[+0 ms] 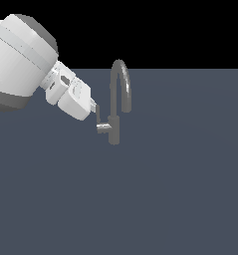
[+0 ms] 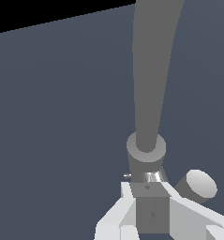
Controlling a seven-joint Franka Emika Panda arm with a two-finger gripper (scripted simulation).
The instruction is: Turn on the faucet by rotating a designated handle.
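The faucet point(image 1: 114, 130) is a small grey tap whose arched spout point(image 1: 121, 74) rises and curves down toward the exterior view's right. Its handle point(image 1: 98, 118) is a thin lever standing up from a short stub point(image 1: 103, 128) on the body's side. My gripper point(image 1: 94, 108) reaches in from the exterior view's upper left, fingertips at the lever's top. In the wrist view the grey handle point(image 2: 152, 213) fills the gap between my two white fingers point(image 2: 126, 201), so my gripper point(image 2: 147, 188) is shut on it. Beyond it are the faucet point(image 2: 146, 151) body and the stub point(image 2: 200, 185) end.
The faucet stands on a flat dark blue-grey floor point(image 1: 165, 199). My arm's large white links point(image 1: 21, 60) fill the exterior view's upper left. Nothing else shows.
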